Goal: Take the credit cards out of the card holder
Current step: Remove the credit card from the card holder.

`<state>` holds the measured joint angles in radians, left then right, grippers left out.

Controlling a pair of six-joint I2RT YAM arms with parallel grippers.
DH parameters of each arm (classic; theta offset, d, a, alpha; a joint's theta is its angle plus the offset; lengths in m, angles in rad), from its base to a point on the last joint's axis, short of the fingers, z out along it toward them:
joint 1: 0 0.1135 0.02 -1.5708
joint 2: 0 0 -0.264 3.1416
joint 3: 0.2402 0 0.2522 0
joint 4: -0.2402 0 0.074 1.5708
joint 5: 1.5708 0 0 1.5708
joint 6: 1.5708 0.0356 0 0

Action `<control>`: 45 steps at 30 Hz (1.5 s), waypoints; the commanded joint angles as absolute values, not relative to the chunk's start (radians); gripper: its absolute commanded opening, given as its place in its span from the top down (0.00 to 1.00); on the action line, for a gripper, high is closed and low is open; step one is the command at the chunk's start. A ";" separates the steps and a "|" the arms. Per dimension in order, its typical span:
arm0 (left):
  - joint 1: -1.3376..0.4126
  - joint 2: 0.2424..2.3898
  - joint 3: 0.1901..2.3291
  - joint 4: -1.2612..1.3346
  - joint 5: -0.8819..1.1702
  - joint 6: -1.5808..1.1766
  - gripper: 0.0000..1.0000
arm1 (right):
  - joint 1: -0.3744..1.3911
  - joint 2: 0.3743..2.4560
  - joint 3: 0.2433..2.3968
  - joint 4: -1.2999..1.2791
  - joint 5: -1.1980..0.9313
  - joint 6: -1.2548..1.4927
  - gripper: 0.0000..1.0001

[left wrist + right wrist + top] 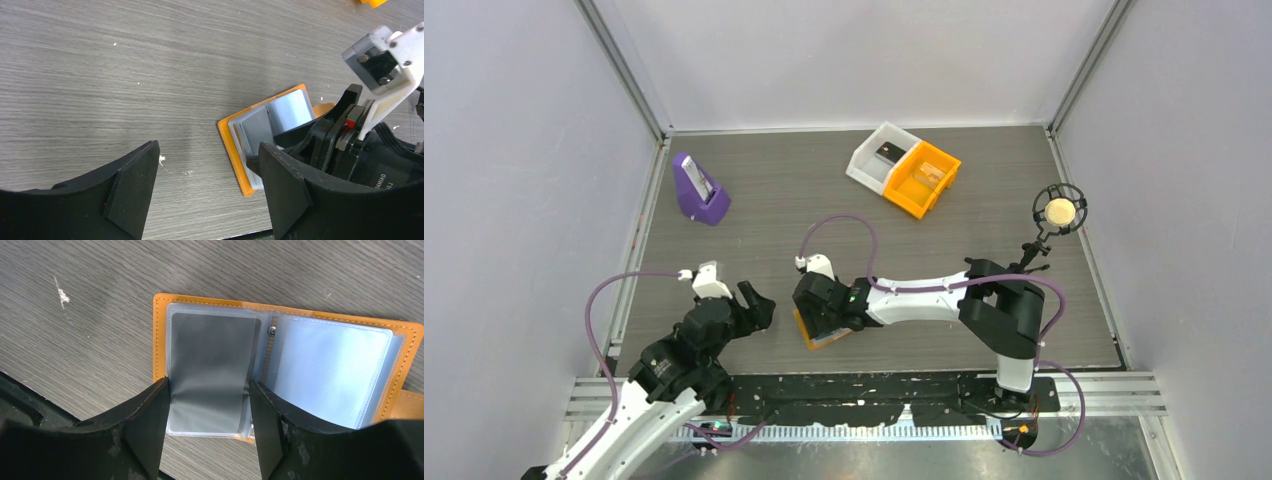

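Observation:
The orange card holder lies open like a book on the table near the front edge. In the right wrist view its orange rim frames clear sleeves: a grey card on the left page, a light blue panel on the right. My right gripper is closed on the grey card, low over the holder, its fingers on either side of the grey card's lower end. My left gripper is open and empty above bare table just left of the holder. Both grippers show from above: left, right.
A white bin and an orange bin stand side by side at the back. A purple stand holding a device is at the back left. A round yellow disc on a black stand is at the right.

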<state>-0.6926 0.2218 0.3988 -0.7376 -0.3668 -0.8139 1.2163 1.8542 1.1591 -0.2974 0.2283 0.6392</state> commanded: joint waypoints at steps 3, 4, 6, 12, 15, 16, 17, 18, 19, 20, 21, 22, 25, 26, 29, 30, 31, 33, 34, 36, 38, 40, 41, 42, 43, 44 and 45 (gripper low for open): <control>-0.696 0.268 0.371 -0.684 -0.334 -0.844 0.25 | 1.221 1.789 1.133 -0.221 0.192 0.676 0.40; -0.695 0.280 0.368 -0.677 -0.329 -0.848 0.25 | 1.221 1.782 1.129 -0.216 0.185 0.681 0.39; -0.696 0.317 0.363 -0.662 -0.313 -0.852 0.25 | 1.220 1.771 1.120 -0.202 0.175 0.690 0.38; -0.695 0.411 0.359 -0.623 -0.275 -0.871 0.26 | 1.212 1.746 1.100 -0.179 0.165 0.702 0.37; -0.695 0.441 0.359 -0.606 -0.261 -0.873 0.27 | 1.207 1.741 1.087 -0.166 0.151 0.707 0.35; -0.695 0.448 0.360 -0.603 -0.258 -0.874 0.27 | 1.204 1.739 1.085 -0.163 0.148 0.708 0.35; -0.696 0.454 0.360 -0.602 -0.257 -0.875 0.27 | 1.204 1.738 1.078 -0.157 0.141 0.710 0.35; -0.695 0.457 0.360 -0.599 -0.255 -0.877 0.27 | 1.204 1.738 1.076 -0.153 0.140 0.710 0.35; -0.695 0.460 0.359 -0.598 -0.253 -0.879 0.27 | 1.204 1.738 1.073 -0.151 0.135 0.712 0.34; -0.695 0.462 0.358 -0.596 -0.251 -0.882 0.27 | 1.204 1.738 1.072 -0.150 0.134 0.712 0.32; -0.695 0.463 0.356 -0.593 -0.249 -0.884 0.27 | 1.204 1.737 1.068 -0.148 0.135 0.714 0.31; -0.696 0.463 0.355 -0.592 -0.247 -0.887 0.27 | 1.204 1.737 1.065 -0.145 0.135 0.716 0.30; -0.695 0.466 0.350 -0.591 -0.247 -0.890 0.27 | 1.202 1.732 1.058 -0.134 0.130 0.717 0.32; -0.695 0.468 0.350 -0.591 -0.249 -0.891 0.27 | 1.201 1.731 1.057 -0.129 0.128 0.717 0.36; -0.696 0.473 0.350 -0.591 -0.247 -0.894 0.27 | 1.198 1.727 1.052 -0.124 0.125 0.718 0.42; -0.695 0.474 0.350 -0.589 -0.246 -0.894 0.27 | 1.199 1.726 1.051 -0.122 0.128 0.719 0.44; -0.695 0.475 0.350 -0.589 -0.244 -0.894 0.28 | 1.198 1.725 1.050 -0.121 0.128 0.720 0.46; -0.695 0.478 0.350 -0.588 -0.244 -0.894 0.28 | 1.197 1.723 1.051 -0.121 0.124 0.723 0.42; -0.695 0.481 0.349 -0.586 -0.243 -0.894 0.28 | 1.197 1.722 1.052 -0.121 0.121 0.724 0.39; -0.696 0.484 0.346 -0.581 -0.242 -0.895 0.28 | 1.197 1.723 1.051 -0.120 0.120 0.724 0.35; -0.695 0.492 0.343 -0.575 -0.239 -0.896 0.28 | 1.194 1.725 1.049 -0.112 0.109 0.722 0.37; -0.695 0.504 0.341 -0.566 -0.232 -0.896 0.28 | 1.191 1.725 1.042 -0.099 0.095 0.725 0.43; -0.695 0.513 0.341 -0.561 -0.228 -0.896 0.28 | 1.191 1.726 1.040 -0.095 0.092 0.727 0.43; -0.695 0.521 0.343 -0.558 -0.223 -0.896 0.28 | 1.190 1.726 1.040 -0.093 0.088 0.729 0.42; -0.695 0.526 0.344 -0.552 -0.215 -0.896 0.28 | 1.189 1.725 1.039 -0.092 0.087 0.729 0.38; -0.696 0.532 0.345 -0.548 -0.210 -0.895 0.28 | 1.189 1.722 1.039 -0.092 0.085 0.729 0.36; -0.696 0.537 0.346 -0.543 -0.205 -0.894 0.28 | 1.189 1.719 1.039 -0.092 0.084 0.730 0.34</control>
